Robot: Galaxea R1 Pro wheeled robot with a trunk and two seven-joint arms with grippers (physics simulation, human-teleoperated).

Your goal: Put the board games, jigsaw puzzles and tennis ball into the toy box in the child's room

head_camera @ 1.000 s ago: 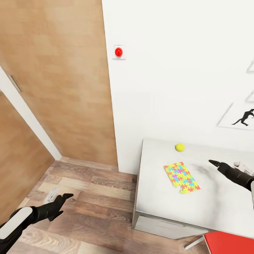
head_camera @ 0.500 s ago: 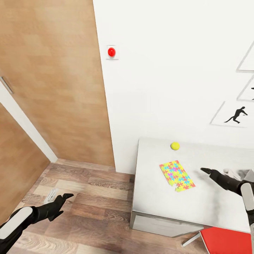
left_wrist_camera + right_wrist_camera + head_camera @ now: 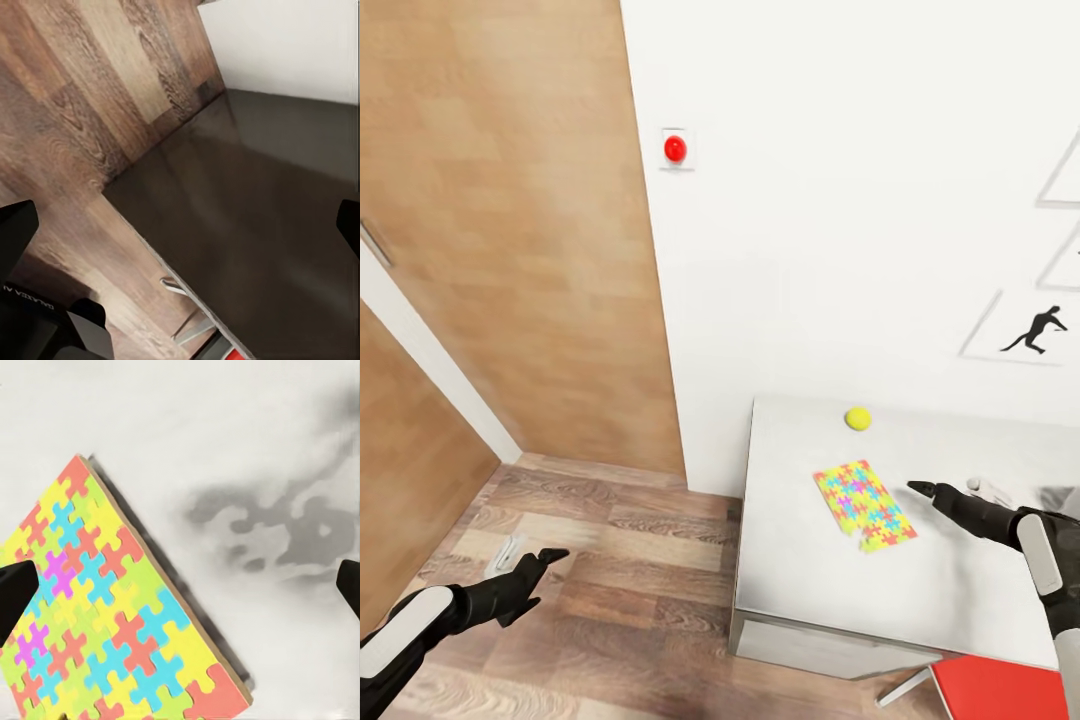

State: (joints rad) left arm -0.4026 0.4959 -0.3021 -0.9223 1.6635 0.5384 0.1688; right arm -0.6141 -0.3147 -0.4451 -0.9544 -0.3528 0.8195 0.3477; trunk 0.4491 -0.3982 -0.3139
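The flat, multicoloured jigsaw puzzle board (image 3: 864, 505) lies face up on the white surface (image 3: 800, 580), a little in from its left edge, with the small yellow-green tennis ball (image 3: 858, 418) well behind it near the wall. The puzzle looks thin, stiff and light, lying flush, so a pinch from above would likely find no purchase; the raised edge seen in the right wrist view (image 3: 112, 622) looks the best place to take it, perhaps after sliding it toward the surface's rim. The right gripper (image 3: 922, 490) hovers just beside the puzzle, forearm stretched low, fingers parted. The left gripper (image 3: 550, 556) hangs over the wooden floor (image 3: 630, 560), parted, empty.
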